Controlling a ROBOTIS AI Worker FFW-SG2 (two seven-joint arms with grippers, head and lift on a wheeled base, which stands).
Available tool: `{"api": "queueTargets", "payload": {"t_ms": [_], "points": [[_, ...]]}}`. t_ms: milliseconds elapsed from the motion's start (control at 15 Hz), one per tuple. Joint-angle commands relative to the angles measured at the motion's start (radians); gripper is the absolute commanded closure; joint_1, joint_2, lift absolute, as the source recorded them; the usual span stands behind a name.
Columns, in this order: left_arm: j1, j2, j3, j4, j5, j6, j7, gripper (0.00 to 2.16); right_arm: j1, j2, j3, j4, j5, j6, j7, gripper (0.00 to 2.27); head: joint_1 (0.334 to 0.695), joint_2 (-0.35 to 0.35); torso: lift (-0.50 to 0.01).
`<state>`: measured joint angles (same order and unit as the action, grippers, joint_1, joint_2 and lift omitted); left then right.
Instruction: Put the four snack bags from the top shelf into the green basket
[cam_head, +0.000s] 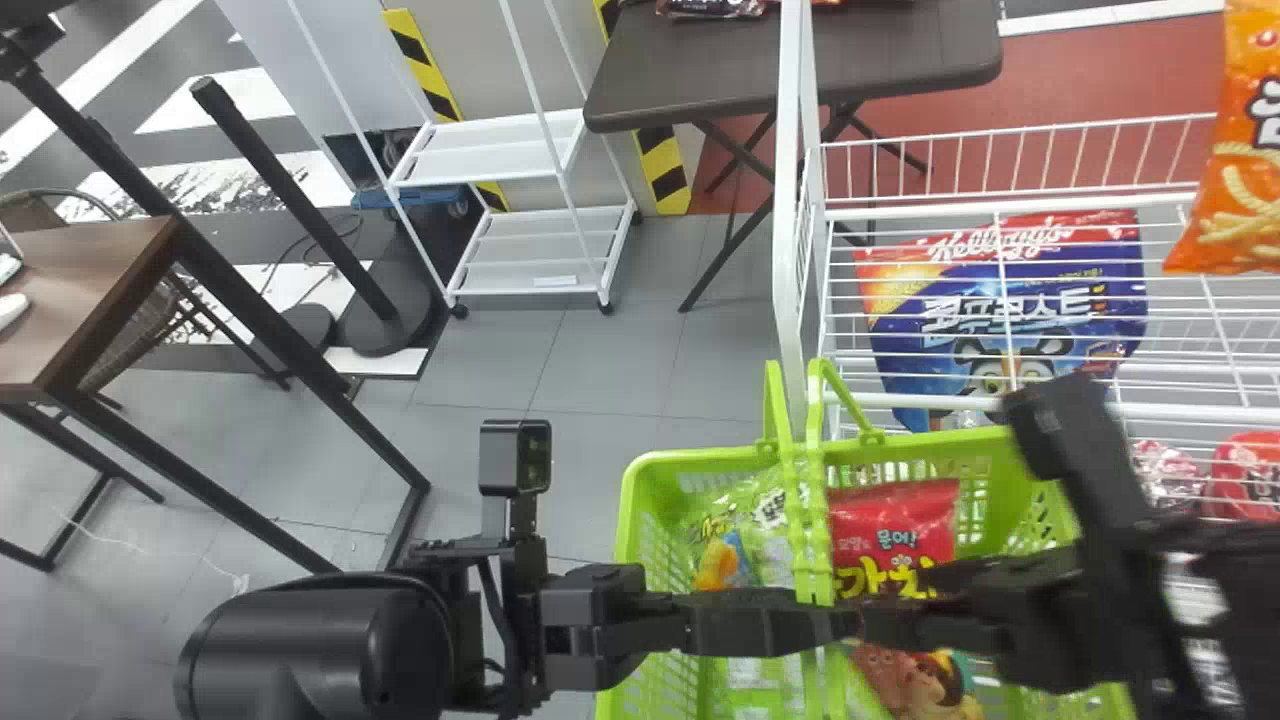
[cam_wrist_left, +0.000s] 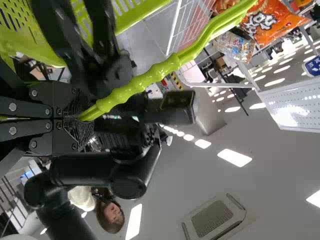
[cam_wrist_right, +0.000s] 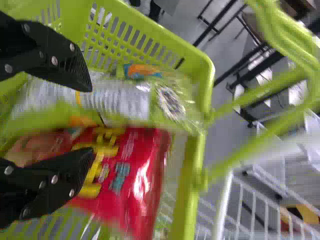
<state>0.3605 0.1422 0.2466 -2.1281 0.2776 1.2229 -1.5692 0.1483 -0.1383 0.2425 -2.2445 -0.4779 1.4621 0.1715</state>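
The green basket (cam_head: 640, 500) has a greenish clear bag (cam_head: 745, 520) and a red snack bag (cam_head: 900, 515) in it. Over its middle, my left gripper (cam_head: 805, 620) is shut on the handles; the left wrist view has the gripper (cam_wrist_left: 85, 119) clamped around the green handle (cam_wrist_left: 165, 67). My right gripper (cam_head: 900, 612) is low over the basket. In the right wrist view the gripper (cam_wrist_right: 90, 120) stands open above the red bag (cam_wrist_right: 132, 175) and the clear bag (cam_wrist_right: 165, 97). An orange snack bag (cam_head: 1240, 170) sits on the top shelf at the right.
White wire shelving (cam_head: 1010, 205) rises just beyond and right of the basket, with a blue cereal bag (cam_head: 1010, 310) on a lower level. Red packages (cam_head: 1245, 475) lie farther right. A dark folding table (cam_head: 800, 70) stands behind; a wooden table (cam_head: 80, 290) is at the left.
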Motion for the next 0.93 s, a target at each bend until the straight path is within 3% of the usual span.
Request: {"api": "queueTargets", "payload": {"t_ms": [0, 133, 333, 400, 667, 867], "points": [[0.000, 0.004, 0.005, -0.001, 0.002, 0.004, -0.011, 2.15, 0.033, -0.001, -0.232, -0.078, -0.056, -0.009, 0.033, 0.07, 0.695, 0.220, -0.004], [0.006, 0.005, 0.008, -0.007, 0.003, 0.004, -0.011, 2.15, 0.014, -0.004, -0.350, -0.030, -0.018, -0.233, 0.042, 0.07, 0.695, 0.127, -0.004], [0.017, 0.007, 0.014, -0.018, 0.003, 0.004, -0.011, 2.15, -0.081, -0.038, -0.419, 0.186, 0.082, -0.564, 0.045, 0.07, 0.695, -0.036, -0.004], [0.021, 0.007, 0.017, -0.019, 0.003, 0.004, -0.011, 2.15, -0.130, -0.043, -0.419, 0.283, 0.130, -0.638, 0.048, 0.07, 0.695, -0.127, -0.004], [0.034, 0.002, 0.037, -0.019, 0.006, 0.004, -0.011, 2.15, -0.334, -0.044, -0.413, 0.684, 0.262, -0.914, 0.057, 0.07, 0.695, -0.231, -0.004], [0.037, -0.001, 0.043, -0.010, 0.006, 0.001, -0.011, 2.15, -0.480, -0.043, -0.374, 0.974, 0.329, -1.098, 0.057, 0.07, 0.695, -0.254, -0.004]]}}
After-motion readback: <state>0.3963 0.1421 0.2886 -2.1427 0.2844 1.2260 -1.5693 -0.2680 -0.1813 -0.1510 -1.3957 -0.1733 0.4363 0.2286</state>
